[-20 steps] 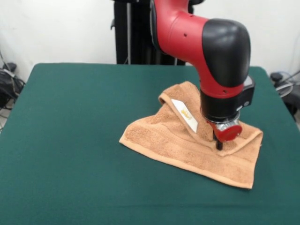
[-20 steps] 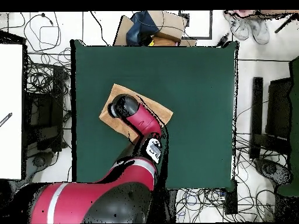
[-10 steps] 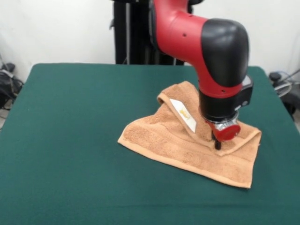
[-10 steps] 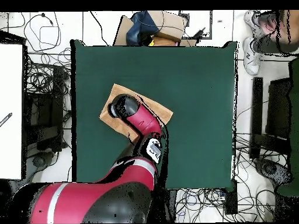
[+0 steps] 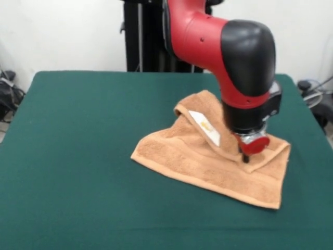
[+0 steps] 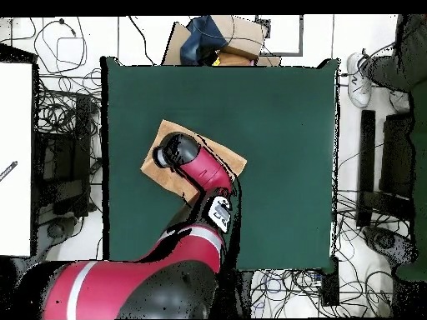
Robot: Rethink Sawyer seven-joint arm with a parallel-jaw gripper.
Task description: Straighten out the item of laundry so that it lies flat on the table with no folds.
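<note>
1. One step is in hand: the grasp. The pincer [image 5: 244, 158] stands tip-down on the towel [image 5: 208, 166], at the edge of a folded-over flap near its right corner in the front view.
2. Pincer state: only one dark tip shows below the red wrist, so I cannot tell how the tips are set or whether cloth is caught.
3. Towel position: on the green surface [image 5: 78, 156], right of centre in the front view; in the overhead view the arm hides most of it.
4. Next move, as a judgement: lift the flap's edge and draw it outward until the fold opens.
5. Materials: the towel is light orange-brown looped terry, soft and limp, with woven border bands; a white label [image 5: 205, 127] lies on the raised fold. The surface cover is matt and felt-like.
</note>
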